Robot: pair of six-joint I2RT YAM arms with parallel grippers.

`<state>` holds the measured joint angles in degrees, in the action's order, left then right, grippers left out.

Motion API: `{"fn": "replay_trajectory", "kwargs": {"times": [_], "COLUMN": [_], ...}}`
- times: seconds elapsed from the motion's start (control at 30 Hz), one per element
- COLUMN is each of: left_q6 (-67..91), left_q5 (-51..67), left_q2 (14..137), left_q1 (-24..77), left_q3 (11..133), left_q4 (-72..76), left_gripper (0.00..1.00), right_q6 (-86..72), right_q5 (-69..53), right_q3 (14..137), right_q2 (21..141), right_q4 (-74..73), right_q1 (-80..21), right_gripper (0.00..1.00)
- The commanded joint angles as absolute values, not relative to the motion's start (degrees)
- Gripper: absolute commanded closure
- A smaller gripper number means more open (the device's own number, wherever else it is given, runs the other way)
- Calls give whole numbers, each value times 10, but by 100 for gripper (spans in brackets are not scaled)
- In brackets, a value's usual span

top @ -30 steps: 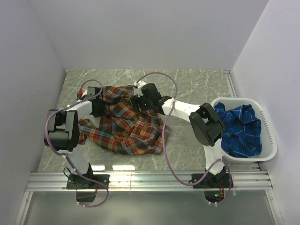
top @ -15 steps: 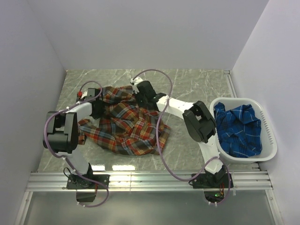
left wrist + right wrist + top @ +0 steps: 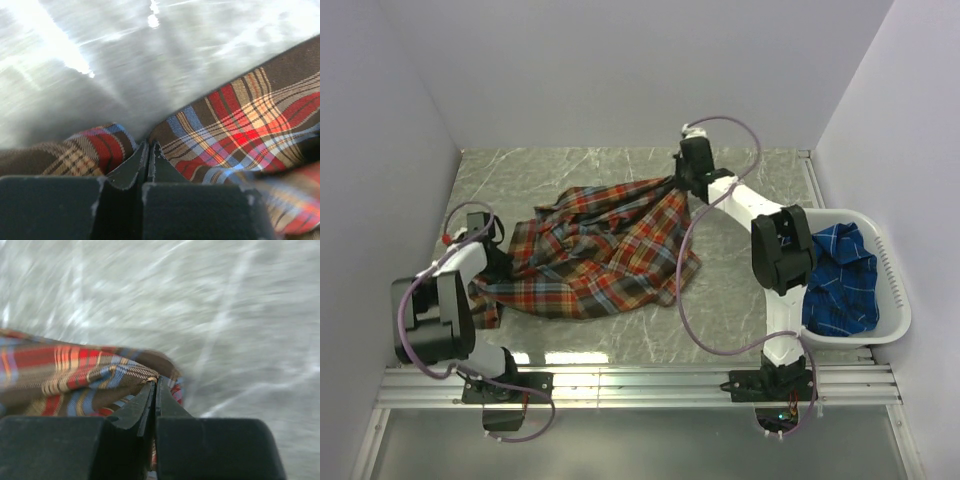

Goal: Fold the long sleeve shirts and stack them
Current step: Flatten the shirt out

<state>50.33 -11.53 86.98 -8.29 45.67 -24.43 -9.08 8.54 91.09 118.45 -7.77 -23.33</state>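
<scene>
The red plaid shirt [image 3: 600, 260] lies spread across the centre of the marbled tabletop [image 3: 740, 290] in the top view, pulled into a wide shape between the two arms. Its upper right corner rises to a point at the right gripper [image 3: 678, 183], upper centre of the frame. Its lower left edge runs to the left gripper [image 3: 498, 264], at the left side of the frame.

Left wrist view: the left gripper [image 3: 148, 147] has its jaws pressed together, with no gap visible. Plaid cloth [image 3: 235, 125] bunches on both sides of the tips, and a fold is pinched between them.

Right wrist view: the right gripper [image 3: 155, 385] has its jaws together, clamped on a gathered edge of the same shirt [image 3: 85, 375]. The cloth trails toward the left of the frame. The picture is blurred.

The blue plaid shirt [image 3: 835, 285] lies crumpled inside the white plastic basket [image 3: 895, 300] at the right edge of the top view, partly hidden by the right arm. No gripper touches it.
</scene>
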Motion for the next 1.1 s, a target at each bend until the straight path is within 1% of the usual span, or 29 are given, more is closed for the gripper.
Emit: {"fn": "replay_trajectory", "kwargs": {"times": [0.0,0.07,0.17,0.2,0.23,0.27,0.3,0.33,0.37,0.4,0.43,0.47,0.57,0.6,0.67,0.73,0.87,0.97,1.07], "left_q6": [548,562,591,605,608,607,595,587,576,548,535,521,470,451,439,430,446,458,457], "left_q5": [-92,-78,-60,-64,-62,-55,-52,-49,-45,-41,-36,-34,-24,-25,-34,-41,-18,-18,-29], "left_q2": [804,778,721,691,680,671,664,664,664,664,664,660,655,655,663,671,721,810,885], "left_q1": [-110,-118,-127,-127,-127,-127,-127,-127,-127,-127,-127,-127,-126,-126,-121,-109,-91,-61,-33], "left_q3": [423,397,368,360,346,342,340,345,350,357,378,389,443,471,494,513,523,543,576], "left_q4": [-279,-283,-287,-287,-285,-273,-270,-270,-265,-261,-263,-263,-270,-277,-282,-265,-212,-186,-167], "left_gripper": [100,100,99,100,99,99,94,91,89,80,74,58,32,20,12,12,16,19,20], "right_q6": [-139,-155,-200,-216,-218,-219,-214,-206,-200,-187,-181,-171,-167,-169,-178,-189,-227,-264,-267], "right_q5": [134,155,156,151,139,125,119,109,101,91,85,74,33,27,18,-22,-79,-112,-123], "right_q3": [970,983,1015,1026,1032,1040,1058,1063,1063,1052,1044,1025,990,960,919,887,789,697,663], "right_q2": [1155,1159,1170,1172,1175,1176,1180,1179,1173,1153,1141,1116,1080,1058,1036,1025,999,977,978], "right_q4": [-102,-113,-142,-148,-152,-157,-177,-184,-189,-192,-194,-198,-218,-232,-249,-273,-273,-248,-247], "right_q1": [-209,-197,-174,-171,-167,-165,-166,-169,-172,-184,-192,-201,-250,-280,-315,-357,-395,-395,-393], "right_gripper": [100,100,100,98,90,68,56,49,37,33,31,29,29,29,29,29,30,30,30]}}
